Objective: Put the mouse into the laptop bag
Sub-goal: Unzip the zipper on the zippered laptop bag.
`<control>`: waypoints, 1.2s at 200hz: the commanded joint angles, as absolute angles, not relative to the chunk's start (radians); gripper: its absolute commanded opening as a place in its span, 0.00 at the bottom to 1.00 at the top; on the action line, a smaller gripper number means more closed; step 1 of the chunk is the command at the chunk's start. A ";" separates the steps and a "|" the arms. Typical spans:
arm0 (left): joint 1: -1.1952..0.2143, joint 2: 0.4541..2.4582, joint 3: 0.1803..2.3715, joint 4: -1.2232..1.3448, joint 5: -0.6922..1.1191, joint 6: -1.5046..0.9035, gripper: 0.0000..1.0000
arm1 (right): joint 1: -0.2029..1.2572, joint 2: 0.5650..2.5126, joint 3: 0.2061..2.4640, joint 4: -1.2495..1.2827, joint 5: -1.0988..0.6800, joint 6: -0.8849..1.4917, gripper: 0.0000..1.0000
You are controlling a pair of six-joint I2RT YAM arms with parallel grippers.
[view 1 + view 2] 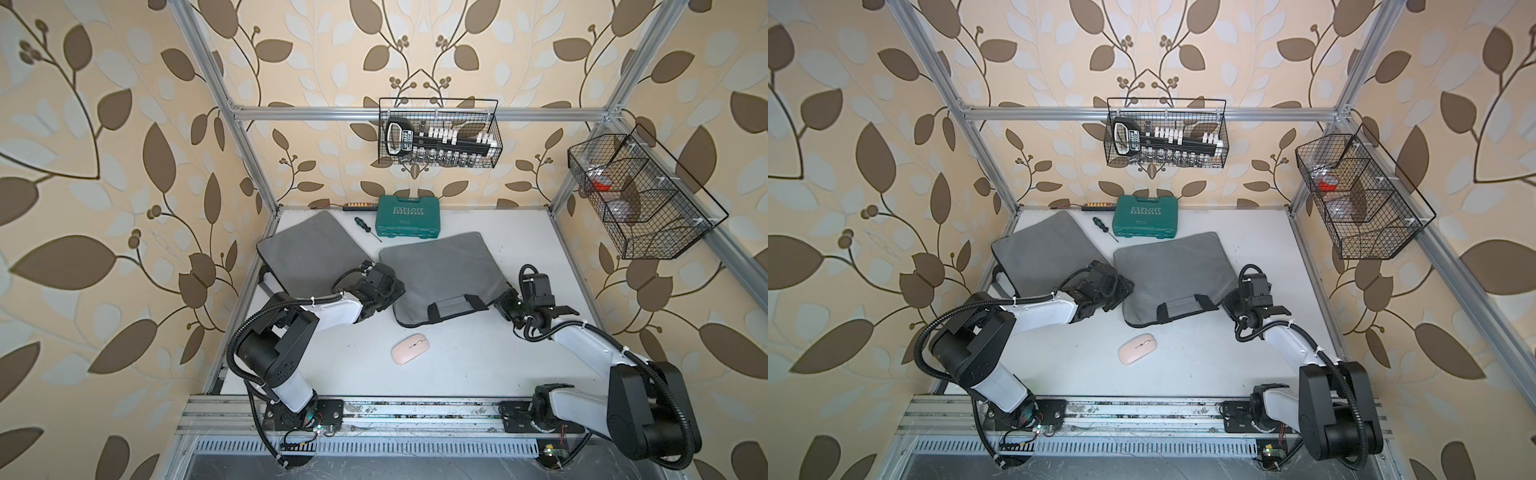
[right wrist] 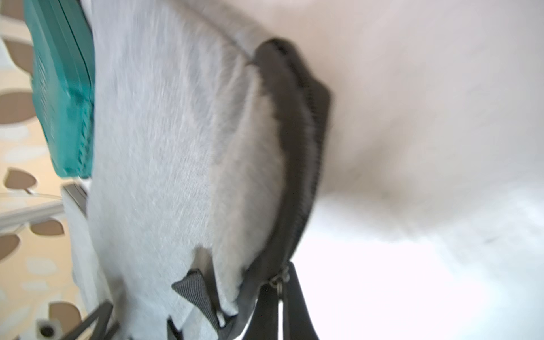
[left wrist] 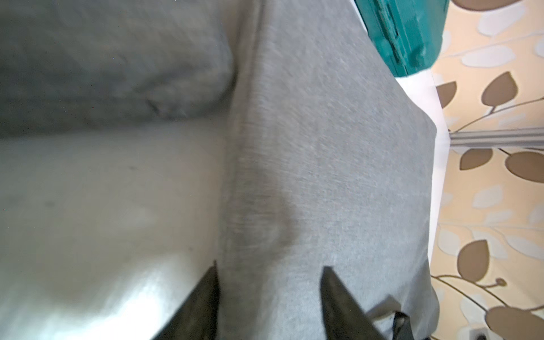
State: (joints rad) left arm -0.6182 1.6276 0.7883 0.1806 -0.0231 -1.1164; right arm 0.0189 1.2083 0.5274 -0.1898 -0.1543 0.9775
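Arms are bent low at laptop bag [image 1: 440, 270]: left gripper [image 3: 269, 265] spread astride its edge, right gripper [image 2: 280, 273] pinched on zip pull [image 2: 277, 279]. Counted: 2 bags incl. spare bag [image 1: 307, 253]; 1 mouse [image 1: 410, 349], laid on table [image 1: 478, 365] in front.

You find the mouse [image 1: 409, 349] on the tabletop [image 1: 478, 365], just before the laptop bag [image 1: 440, 270]. A second bag [image 1: 307, 253] lies left of it. The tool case [image 1: 409, 222] stands behind both, with the screwdriver [image 1: 368, 228] at its left.

Matt grey woven cloth: laptop bag [image 1: 440, 270]. Smooth pink plastic, slight sheen: mouse [image 1: 410, 349]. Smooth white table [image 1: 457, 365].
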 commanded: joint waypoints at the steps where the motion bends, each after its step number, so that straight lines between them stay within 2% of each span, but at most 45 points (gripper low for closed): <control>1: -0.653 1.609 0.804 0.234 -0.046 -1.128 0.85 | -0.040 1.202 0.517 -0.234 -0.167 0.933 0.00; 10: -0.658 1.633 0.814 0.244 -0.030 -1.132 0.89 | -0.046 1.208 0.527 -0.246 -0.174 0.927 0.00; 31: -0.665 1.693 0.829 0.277 0.002 -1.144 0.90 | -0.046 1.203 0.527 -0.250 -0.195 0.930 0.00; 47: -0.674 1.734 0.846 0.293 0.013 -1.146 0.83 | -0.038 1.188 0.513 -0.247 -0.217 0.938 0.00; 52: -0.677 1.747 0.852 0.298 0.016 -1.147 0.77 | -0.033 1.181 0.510 -0.248 -0.223 0.941 0.00; 81: -0.711 1.806 0.898 0.307 0.026 -1.151 0.15 | 0.049 1.154 0.494 -0.256 -0.221 0.971 0.00; 92: -0.716 1.822 0.915 0.297 0.026 -1.154 0.00 | 0.090 1.148 0.481 -0.253 -0.220 0.987 0.00; 169: -0.718 1.878 0.936 0.310 0.024 -1.188 0.00 | 0.371 1.062 0.407 -0.190 -0.176 1.146 0.00; 240: -0.724 1.849 0.930 0.295 0.011 -1.196 0.00 | 0.390 1.103 0.418 -0.122 -0.207 1.155 0.00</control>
State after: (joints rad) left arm -0.6823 1.8412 0.9184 0.2840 0.0002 -1.1561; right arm 0.3504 1.0939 0.4038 -0.2146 -0.0666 1.1324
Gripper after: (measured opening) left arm 0.107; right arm 0.048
